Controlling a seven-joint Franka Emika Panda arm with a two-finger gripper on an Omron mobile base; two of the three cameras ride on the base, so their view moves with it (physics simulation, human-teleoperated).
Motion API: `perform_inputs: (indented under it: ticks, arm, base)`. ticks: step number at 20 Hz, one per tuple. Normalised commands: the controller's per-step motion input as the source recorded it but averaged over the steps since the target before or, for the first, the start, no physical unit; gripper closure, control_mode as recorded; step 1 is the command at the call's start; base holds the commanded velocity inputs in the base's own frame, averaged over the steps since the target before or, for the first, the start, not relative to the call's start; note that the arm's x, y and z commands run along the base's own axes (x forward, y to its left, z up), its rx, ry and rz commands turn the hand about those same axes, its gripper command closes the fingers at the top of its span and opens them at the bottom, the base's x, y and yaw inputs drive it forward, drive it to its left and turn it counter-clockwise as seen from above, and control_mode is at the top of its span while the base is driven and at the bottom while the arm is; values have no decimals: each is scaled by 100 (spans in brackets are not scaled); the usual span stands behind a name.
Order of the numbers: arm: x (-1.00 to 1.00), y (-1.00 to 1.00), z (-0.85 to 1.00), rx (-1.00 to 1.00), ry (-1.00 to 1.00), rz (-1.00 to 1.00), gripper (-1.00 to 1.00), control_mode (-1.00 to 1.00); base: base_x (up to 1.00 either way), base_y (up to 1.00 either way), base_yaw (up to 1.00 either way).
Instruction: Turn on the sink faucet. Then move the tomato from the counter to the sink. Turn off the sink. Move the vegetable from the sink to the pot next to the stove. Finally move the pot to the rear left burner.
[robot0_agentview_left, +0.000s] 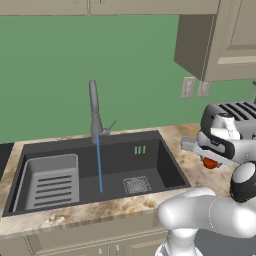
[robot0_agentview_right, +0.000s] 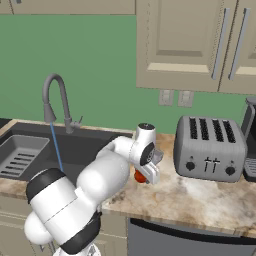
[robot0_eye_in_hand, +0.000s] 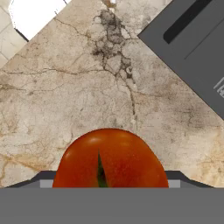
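I see the tomato (robot0_eye_in_hand: 110, 157) on the bench (robot0_eye_in_hand: 65, 87) right of the sink (robot0_agentview_left: 150, 165), round, stem mark facing my camera. Claw (robot0_agentview_right: 144, 176) over it; grip state unclear. Faucet (robot0_agentview_left: 94, 112) running.

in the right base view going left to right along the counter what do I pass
Sink basin → faucet with water running → tomato under the gripper → toaster.
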Motion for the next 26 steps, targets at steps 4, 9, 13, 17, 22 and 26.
perform_inputs:
  ticks: [4,9,13,17,22,26]
  arm:
    - [49,99,1,0,0,14,100,-100]
    - [64,100,0,0,2,17,100,-100]
    - [64,98,0,0,6,20,100,-100]
    - [57,88,0,0,6,19,100,-100]
    - [45,63,-5,0,10,12,100,-100]
    - [39,38,-25,0,6,8,100,-100]
  base:
    - [0,0,0]
    - [0,0,0]
    - [0,0,0]
    - [0,0,0]
    - [0,0,0]
    - [0,0,0]
